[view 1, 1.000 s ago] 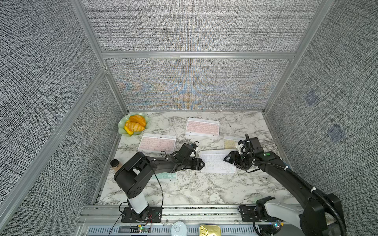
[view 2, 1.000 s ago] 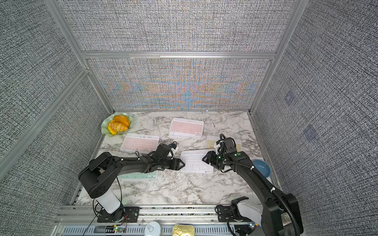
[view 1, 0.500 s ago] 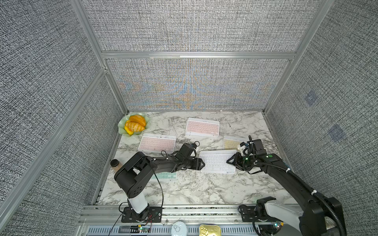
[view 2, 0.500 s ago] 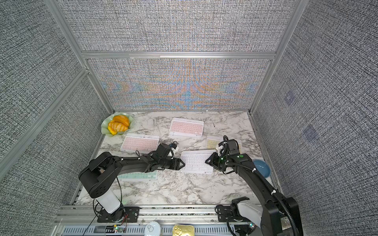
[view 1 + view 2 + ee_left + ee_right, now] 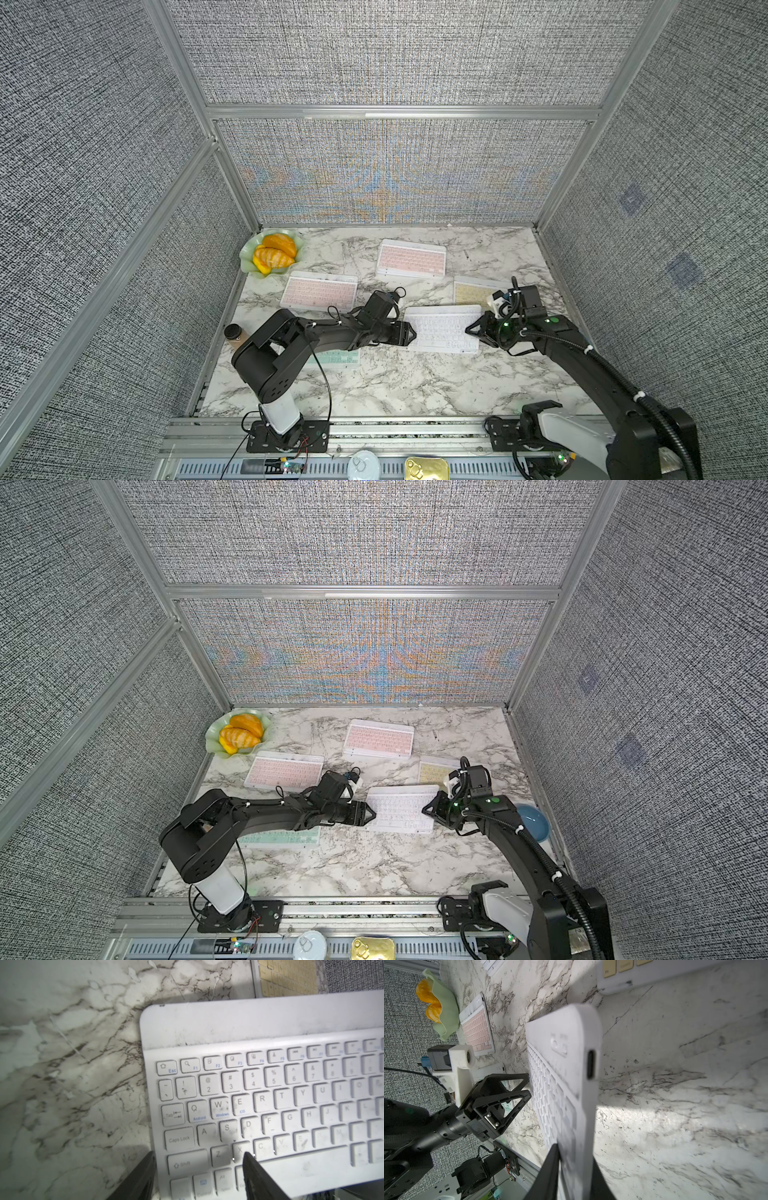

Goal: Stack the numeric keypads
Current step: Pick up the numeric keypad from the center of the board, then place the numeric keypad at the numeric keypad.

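On the marble table [image 5: 395, 386], the white keypad [image 5: 442, 330] sits right of centre in both top views, with a yellow keypad [image 5: 469, 293] just to its upper right. The left gripper [image 5: 412, 333] is open at its left edge, one finger over the keys; the right gripper [image 5: 468, 330] — jaws closed — clamps its right edge.

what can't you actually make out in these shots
mint green keypad: partly under the left arm in both top views.
yellow keypad: one end behind the right arm in both top views; single or stacked, cannot tell.
white keypad: one end cut off by the left wrist view's edge.
blue bowl: partly behind the right arm in a top view.
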`<state>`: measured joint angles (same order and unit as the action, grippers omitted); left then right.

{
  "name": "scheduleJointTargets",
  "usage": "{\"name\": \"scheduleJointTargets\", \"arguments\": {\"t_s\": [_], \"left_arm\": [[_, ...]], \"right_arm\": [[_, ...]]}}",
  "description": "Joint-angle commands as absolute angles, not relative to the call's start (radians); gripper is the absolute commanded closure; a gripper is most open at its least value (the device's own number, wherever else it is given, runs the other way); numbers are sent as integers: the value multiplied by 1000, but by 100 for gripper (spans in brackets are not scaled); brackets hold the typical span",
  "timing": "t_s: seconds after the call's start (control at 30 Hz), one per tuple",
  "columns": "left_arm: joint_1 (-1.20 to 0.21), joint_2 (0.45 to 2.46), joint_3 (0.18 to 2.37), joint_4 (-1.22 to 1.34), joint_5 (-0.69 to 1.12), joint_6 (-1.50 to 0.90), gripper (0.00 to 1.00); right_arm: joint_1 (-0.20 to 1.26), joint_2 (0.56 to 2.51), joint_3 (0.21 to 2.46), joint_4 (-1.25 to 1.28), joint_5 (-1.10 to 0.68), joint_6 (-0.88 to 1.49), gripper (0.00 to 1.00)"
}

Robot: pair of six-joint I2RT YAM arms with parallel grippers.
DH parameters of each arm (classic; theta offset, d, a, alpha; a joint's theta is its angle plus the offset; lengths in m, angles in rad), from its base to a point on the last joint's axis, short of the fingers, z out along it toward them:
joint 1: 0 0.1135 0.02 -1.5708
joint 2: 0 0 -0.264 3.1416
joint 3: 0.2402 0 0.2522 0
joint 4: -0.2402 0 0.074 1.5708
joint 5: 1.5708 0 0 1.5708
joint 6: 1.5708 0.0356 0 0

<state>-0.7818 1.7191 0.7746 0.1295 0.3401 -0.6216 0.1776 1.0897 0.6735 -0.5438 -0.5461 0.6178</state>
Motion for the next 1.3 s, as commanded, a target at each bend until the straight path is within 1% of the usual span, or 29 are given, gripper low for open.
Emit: {"name": "scheduleJointTargets", "arguments": {"t_s": [0.0,0.27,0.47,0.6,0.7,0.93,1.03,1.27], "left_arm": [[-781,1723,776,-34,303,-636,32],[-745,1652,872,-108,306,-632,32],[-636,1565,1013,-275,280,-600,31],[-560,1560,1115,-388,240,-563,31],[-523,1571,1167,-427,225,-545,31],[-453,1581,1193,-405,217,-554,31],[-433,1592,1199,-392,220,-557,31],[-402,1634,1230,-412,216,-528,31]], "right_arm": [[176,1087,660,-525,-580,623,100],[166,1071,702,-486,-639,663,100],[155,1098,786,-407,-709,715,100],[152,1154,832,-256,-751,778,100],[152,1235,882,-118,-764,824,100],[149,1468,1061,45,-756,816,100],[147,1591,1167,62,-757,795,100],[140,1872,1428,45,-825,754,100]]}}
